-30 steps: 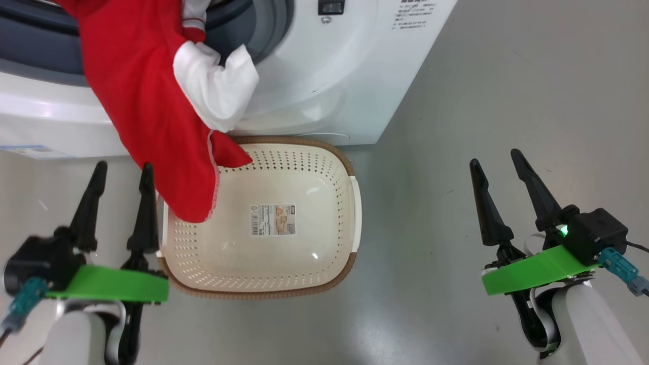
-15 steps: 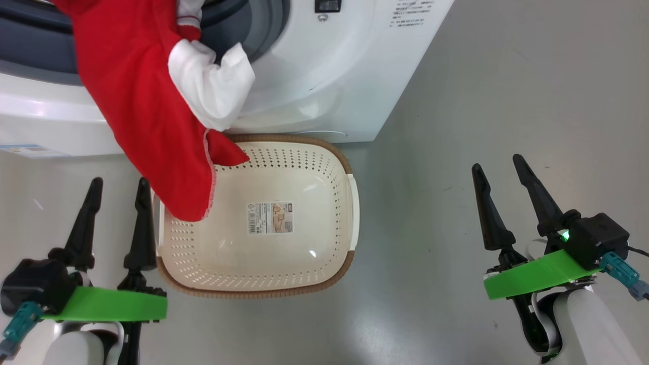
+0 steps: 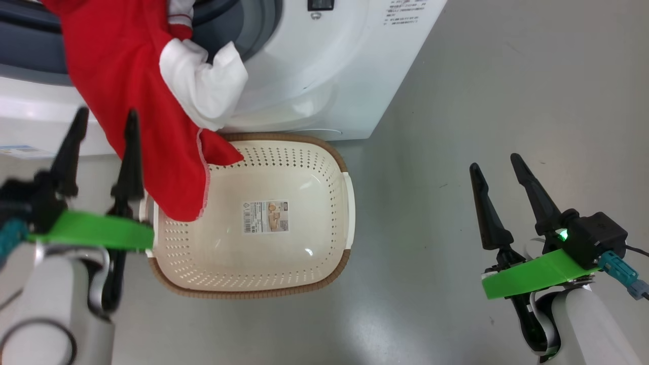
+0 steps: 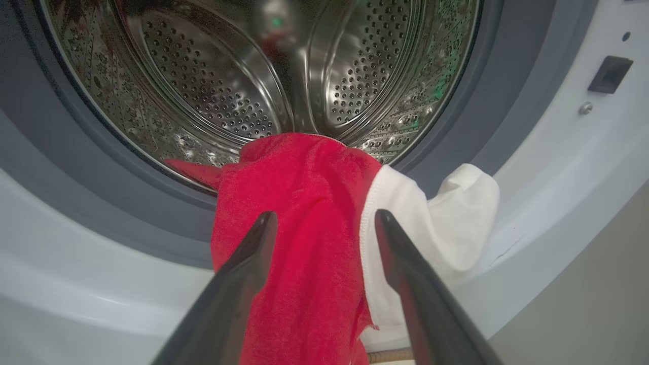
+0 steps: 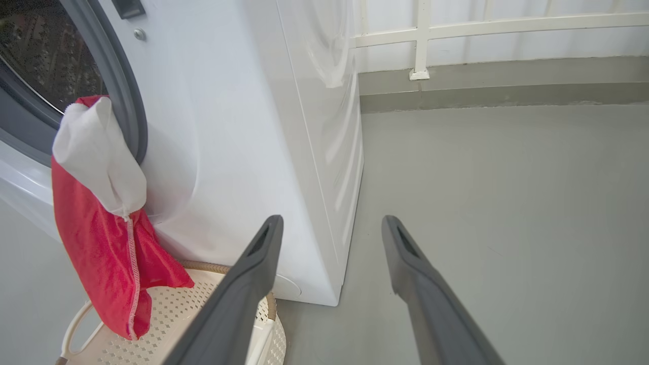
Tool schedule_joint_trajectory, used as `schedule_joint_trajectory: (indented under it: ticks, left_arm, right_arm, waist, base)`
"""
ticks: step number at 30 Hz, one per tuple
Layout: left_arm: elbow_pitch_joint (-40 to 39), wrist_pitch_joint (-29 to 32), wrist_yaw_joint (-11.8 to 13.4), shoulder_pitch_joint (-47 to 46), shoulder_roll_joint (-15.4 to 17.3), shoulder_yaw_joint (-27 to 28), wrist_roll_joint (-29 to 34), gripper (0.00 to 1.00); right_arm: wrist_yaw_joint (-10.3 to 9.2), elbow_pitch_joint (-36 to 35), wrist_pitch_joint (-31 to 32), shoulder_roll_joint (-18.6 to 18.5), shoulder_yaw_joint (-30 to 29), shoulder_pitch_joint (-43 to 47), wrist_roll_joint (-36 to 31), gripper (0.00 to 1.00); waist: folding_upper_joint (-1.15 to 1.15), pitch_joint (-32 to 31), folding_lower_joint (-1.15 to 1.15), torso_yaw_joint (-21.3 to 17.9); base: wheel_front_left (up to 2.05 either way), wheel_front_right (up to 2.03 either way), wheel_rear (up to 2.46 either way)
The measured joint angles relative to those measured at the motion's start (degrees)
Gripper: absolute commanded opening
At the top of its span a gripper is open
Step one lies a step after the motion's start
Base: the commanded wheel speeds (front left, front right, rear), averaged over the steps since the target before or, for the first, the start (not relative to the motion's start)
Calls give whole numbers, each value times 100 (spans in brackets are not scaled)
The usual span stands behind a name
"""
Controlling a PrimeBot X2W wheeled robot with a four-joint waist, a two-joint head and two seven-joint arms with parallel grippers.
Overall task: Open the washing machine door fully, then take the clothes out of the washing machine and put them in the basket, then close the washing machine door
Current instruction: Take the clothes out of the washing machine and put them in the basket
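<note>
Currently the clothes are draped over the drum lip of the washing machine, long axis hanging straight down, lower end over the left corner of the basket. The left tool is held spread and empty, directly facing them and much nearer. The right tool is likewise spread, well apart to the right. A left-arm grasp is favoured.

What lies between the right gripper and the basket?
Bare grey floor: in the head view, nothing stands between the open right gripper and the basket.
</note>
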Motion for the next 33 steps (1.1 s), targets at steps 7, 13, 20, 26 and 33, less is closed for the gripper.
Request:
schedule_joint_trajectory:
  ticks: [7, 13, 20, 26, 33]
  left_arm:
    - [791, 471, -1, -1249, 78, -310, 8, 100]
    - [1408, 1053, 0, -2191, 205, -617, -105, 100]
    - [2151, 1563, -1, -3009, 223, -1117, -291, 100]
    - [2978, 1700, -1, -3613, 241, -1458, -257, 100]
    - [3812, 1714, -1, -4142, 241, -1692, -188, 100]
  right_arm:
    - [0, -4, 0, 0, 80, -23, 57, 100]
    - [0, -13, 0, 0, 114, -34, 78, 100]
    - [0, -43, 0, 0, 119, -71, 120, 100]
    - [0, -63, 0, -1, 155, -182, 127, 100]
    - [0, -64, 0, 0, 187, -242, 147, 100]
  waist:
    - [0, 75, 0, -30]
    - [0, 163, 0, -62]
    - [0, 273, 0, -89]
    - [0, 379, 0, -116]
    - [0, 458, 0, -187]
  base:
    - [0, 0, 0]
    - [0, 0, 0]
    - [0, 0, 0]
    - [0, 0, 0]
    - [0, 0, 0]
